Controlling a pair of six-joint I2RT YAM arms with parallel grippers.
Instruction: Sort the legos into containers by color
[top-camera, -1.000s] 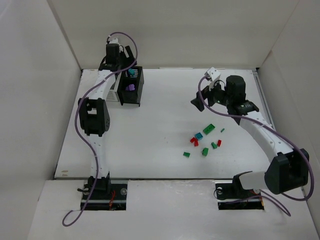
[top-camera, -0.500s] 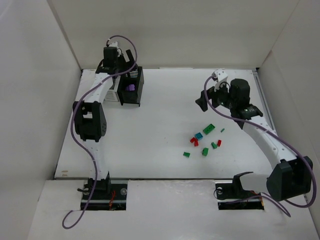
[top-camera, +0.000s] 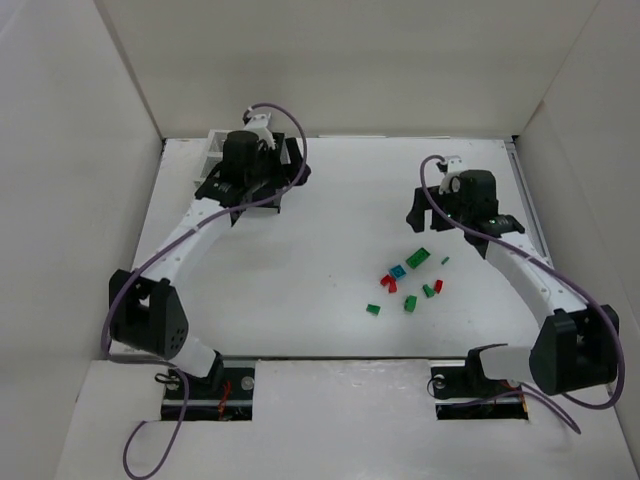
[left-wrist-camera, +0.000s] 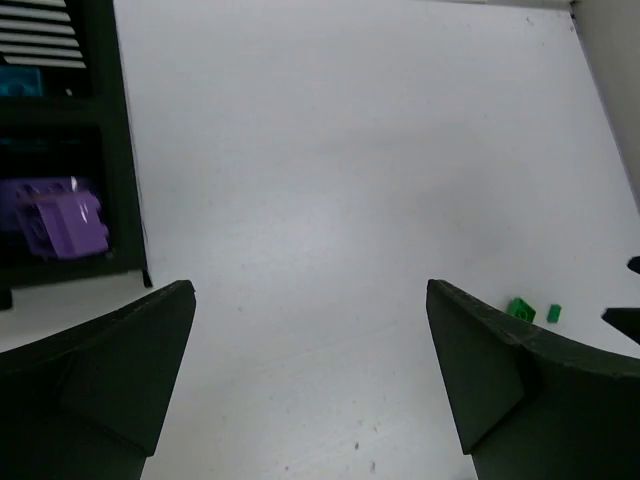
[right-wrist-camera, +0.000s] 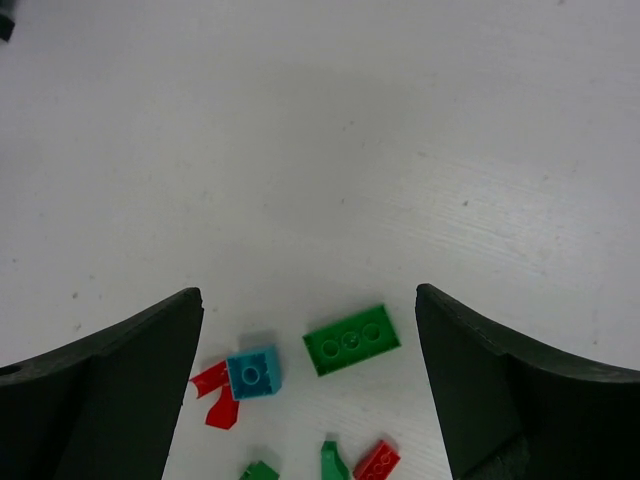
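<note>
At the far left of the worktop (top-camera: 300, 300), the white container (top-camera: 213, 145) stood near the back edge. The black container (left-wrist-camera: 112, 150) was joined to it on the side toward the middle. From above, the left arm covered most of the black one. The left wrist view showed a purple lego (left-wrist-camera: 62, 222) lying inside the black container, with a teal lego (left-wrist-camera: 20, 80) showing deeper in at the edge of the view.

The left end effector (left-wrist-camera: 310, 400) hung just beside the black container, over bare worktop. It was released, its 2 fingers spread wide with nothing between them.

Well apart from the containers, right of the worktop's middle, the loose legos lay in a small scatter. Leftmost was a green lego (top-camera: 373, 309) lying on its own. Next came a red piece (right-wrist-camera: 215, 385) touching a teal brick (right-wrist-camera: 253, 373). Just beside the brick lay a flat green plate (right-wrist-camera: 351, 339) with 3 studs showing. Nearer the arms were 2 more green legos (top-camera: 410, 303) and (top-camera: 428, 290), and a second red lego (top-camera: 438, 286) lay just beside the latter. A tiny green bit (top-camera: 445, 261) lay at the right edge of the scatter.

The right end effector (right-wrist-camera: 310, 400) hovered above the far side of this scatter. It too was released, its fingers wide apart and gripping nothing, with the teal brick and the green plate showing in the gap between them.
</note>
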